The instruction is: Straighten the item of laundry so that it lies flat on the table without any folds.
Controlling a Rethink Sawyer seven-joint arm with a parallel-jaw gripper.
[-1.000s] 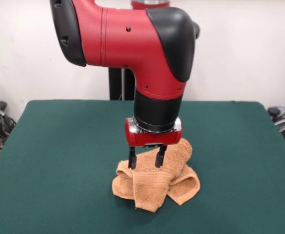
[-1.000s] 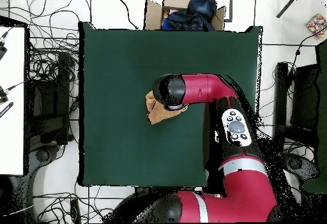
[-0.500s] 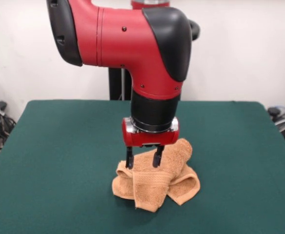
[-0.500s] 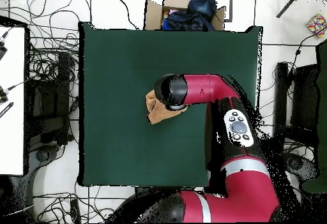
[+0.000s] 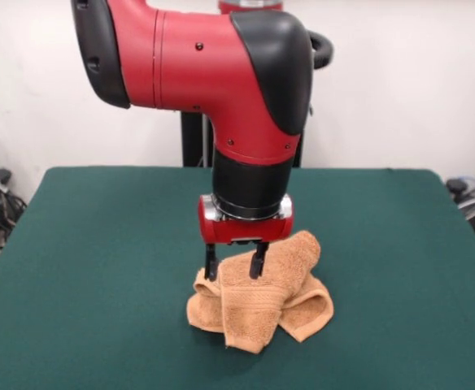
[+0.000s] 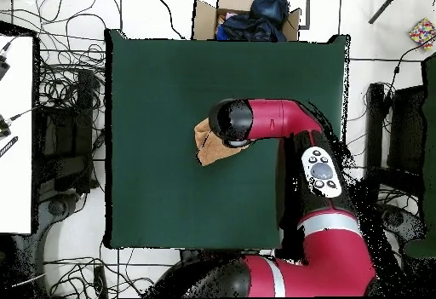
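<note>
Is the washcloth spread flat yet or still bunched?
Still bunched: the washcloth lies crumpled in overlapping folds on the table, below the open end effector.

Overhead: arm (image 6: 281,125) hides pincer, most of washcloth (image 6: 203,142); tag seemingly indiscernible.

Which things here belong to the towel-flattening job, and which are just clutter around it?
Part of the job:
- washcloth, crumpled in folds
- green table under it
- gripper, jaws open over the cloth

Just lying about:
- cardboard box with dark blue fabric, beyond the table
- cables on the floor
- white side table
</note>
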